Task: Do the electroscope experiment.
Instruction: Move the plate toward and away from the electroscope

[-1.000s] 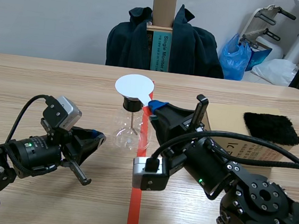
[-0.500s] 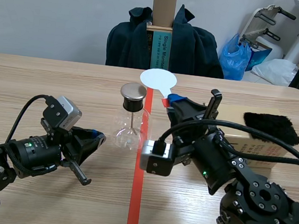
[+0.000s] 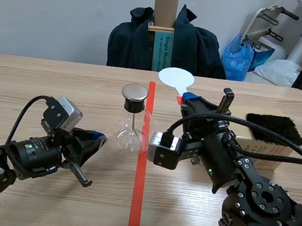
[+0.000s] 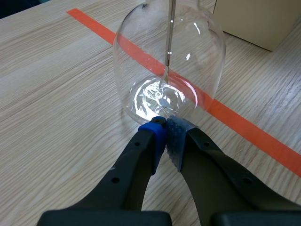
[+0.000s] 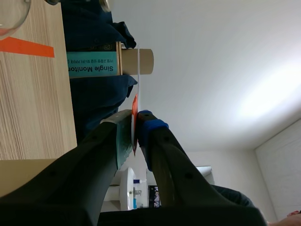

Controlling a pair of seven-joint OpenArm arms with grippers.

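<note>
**Scene view.** The electroscope (image 3: 133,121), a clear glass flask with a black stopper and a round metal cap, stands upright on the worktop (image 3: 46,80), just left of the orange-red tape line (image 3: 137,198). A thin metal rod hangs down inside it from the stopper. The left gripper (image 3: 98,138) lies low on the worktop beside the flask, with its fingers pressed together on nothing. The right gripper (image 3: 189,101) is raised to the right of the tape line and pinches the red handle of a white disc paddle (image 3: 175,78). The disc is up in the air, above and to the right of the metal cap and apart from it. A cardboard box (image 3: 268,153) sits on the right of the worktop with a black fur pad (image 3: 273,129) on top. A chair draped with a dark jacket (image 3: 201,48) stands behind the worktop.

**Left wrist view.** The blue and grey-green pads meet, with the tips at the foot of the flask (image 4: 141,70). I cannot tell whether they touch it. The tape line (image 4: 244,129) runs under the flask.

**Right wrist view.** The fingers clamp the paddle (image 5: 138,75), which is seen edge-on. The gripper is off the worktop.
</note>
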